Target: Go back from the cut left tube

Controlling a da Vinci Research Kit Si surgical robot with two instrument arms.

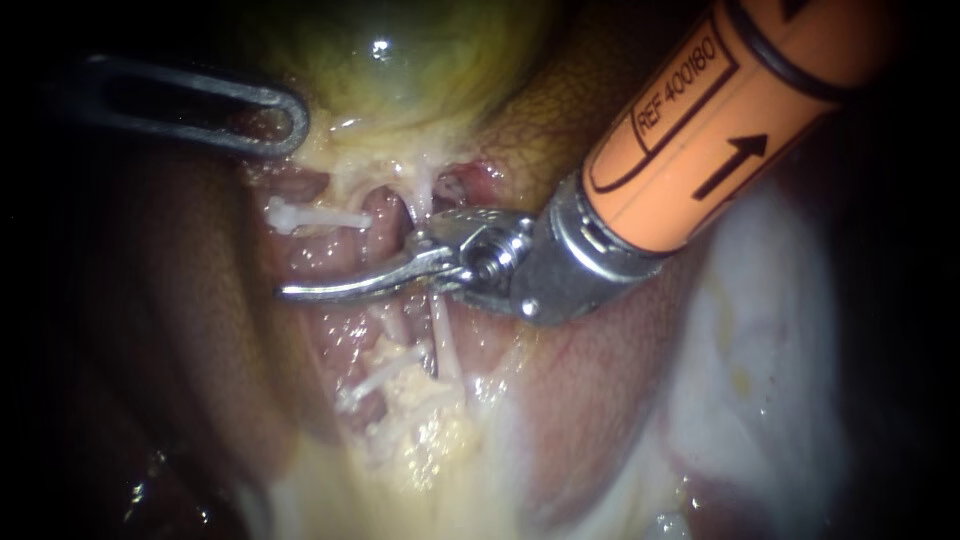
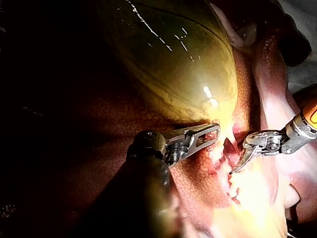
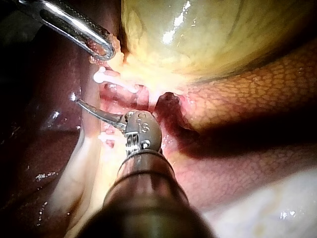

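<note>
The right instrument holds its curved jaws pressed together, empty, at the cut left tube.
The jaws lie across the gap between the tube's stumps, a white clip above them and a second clip below. A thin tube passes under them. The left instrument pinches the gallbladder at its lower edge, beside the liver.

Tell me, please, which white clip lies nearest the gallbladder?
The upper clip, under the left instrument; the lower clip lies beyond the right instrument, away from the gallbladder.
</note>
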